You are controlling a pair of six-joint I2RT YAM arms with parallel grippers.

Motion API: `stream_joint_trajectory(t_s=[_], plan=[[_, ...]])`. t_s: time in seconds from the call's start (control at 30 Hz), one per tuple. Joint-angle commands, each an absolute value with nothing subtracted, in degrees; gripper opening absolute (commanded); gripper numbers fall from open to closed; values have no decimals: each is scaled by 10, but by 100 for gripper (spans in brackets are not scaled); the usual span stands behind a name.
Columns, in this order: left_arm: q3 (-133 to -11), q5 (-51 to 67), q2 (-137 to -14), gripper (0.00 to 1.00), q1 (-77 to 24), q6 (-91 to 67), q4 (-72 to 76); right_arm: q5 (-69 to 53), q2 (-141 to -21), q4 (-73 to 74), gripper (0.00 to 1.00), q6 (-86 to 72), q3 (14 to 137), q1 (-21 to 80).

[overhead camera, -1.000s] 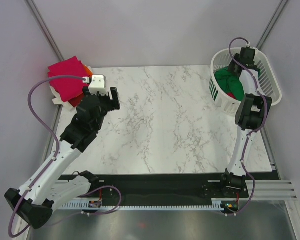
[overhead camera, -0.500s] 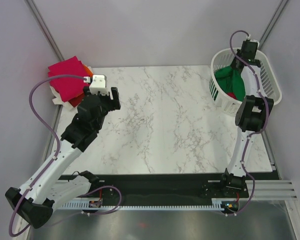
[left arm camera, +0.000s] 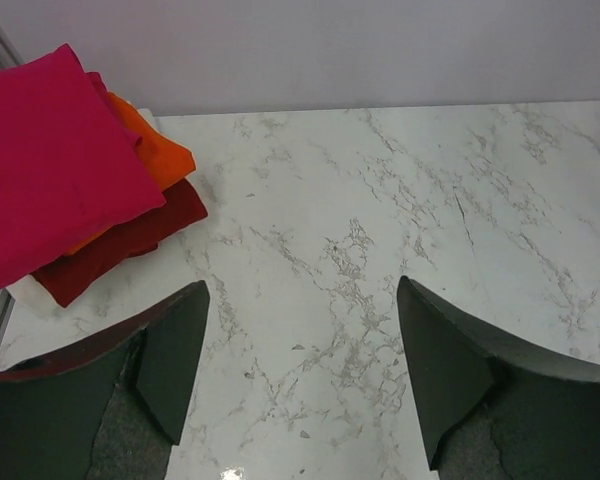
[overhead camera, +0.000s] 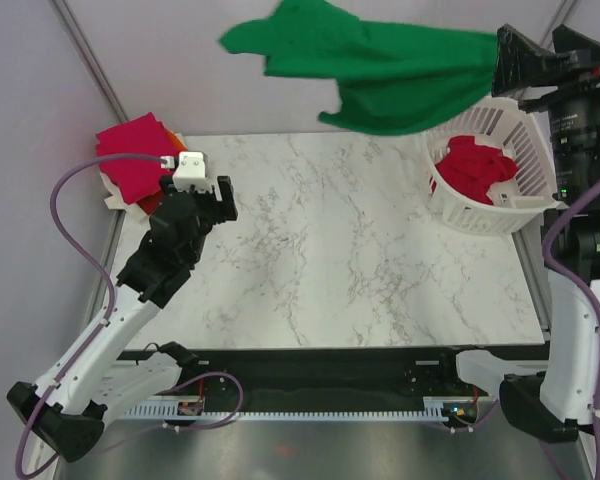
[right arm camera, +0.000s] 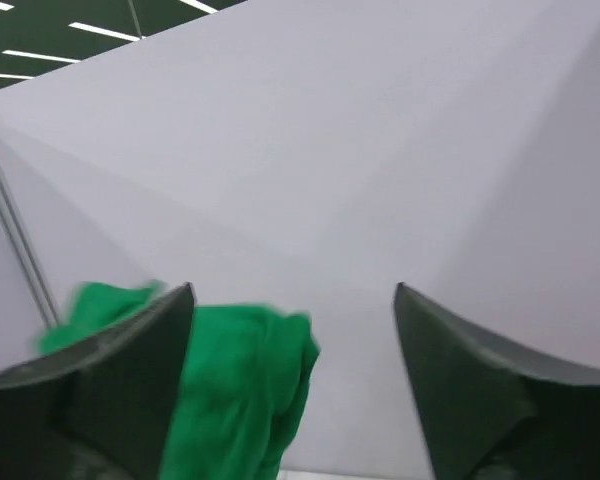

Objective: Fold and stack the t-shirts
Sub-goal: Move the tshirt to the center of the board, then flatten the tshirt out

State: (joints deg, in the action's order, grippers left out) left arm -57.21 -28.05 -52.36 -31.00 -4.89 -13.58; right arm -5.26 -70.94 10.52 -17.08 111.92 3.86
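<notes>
A bright green t-shirt point(overhead camera: 380, 65) is spread out in the air high above the table's far side, its right end at the tips of my raised right gripper point(overhead camera: 520, 55). In the right wrist view the jaws of that gripper point(right arm camera: 294, 295) stand wide apart and the green t-shirt point(right arm camera: 240, 390) shows in part of the gap between them and beyond the left finger. A red t-shirt point(overhead camera: 475, 170) lies crumpled in the white basket point(overhead camera: 500, 215). At the far left, folded magenta point(left arm camera: 50, 150), orange point(left arm camera: 155, 150) and dark red point(left arm camera: 130, 245) t-shirts are stacked. My left gripper point(left arm camera: 302, 290) hovers open beside the stack.
The marble tabletop point(overhead camera: 340, 260) lies between the stack and the basket. Grey walls close in the back and sides. The right arm's upper links point(overhead camera: 580, 120) tower over the basket at the right edge.
The right arm has swung up out of the basket, and the green t-shirt has come out and now flies leftward in the air. The red t-shirt is uncovered. The basket has shifted slightly.
</notes>
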Motion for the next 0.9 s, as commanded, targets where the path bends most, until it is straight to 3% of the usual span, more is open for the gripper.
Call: stream_joint_trajectory(t_s=[0.0,0.13,0.23,0.43,0.57,0.73,0.87], plan=[[-590,-310,-508,84,-313,-35,-126,12,-734,196,98,-182,979,38],[-620,-302,-518,86,-313,-51,-168,122,-729,289,98,-201,880,39],[-681,-304,-559,86,-313,-109,-301,88,-765,325,98,-199,834,64],[-660,-219,-682,85,-313,-192,-395,71,-748,296,98,-210,738,177],[-675,-274,-755,84,-312,-246,-464,2,-737,293,98,-210,703,234],[-671,-219,-668,82,-312,-267,-468,-36,-678,281,98,-249,591,314],[-628,-71,-607,71,-324,-285,-461,-38,-650,255,98,-284,518,405]])
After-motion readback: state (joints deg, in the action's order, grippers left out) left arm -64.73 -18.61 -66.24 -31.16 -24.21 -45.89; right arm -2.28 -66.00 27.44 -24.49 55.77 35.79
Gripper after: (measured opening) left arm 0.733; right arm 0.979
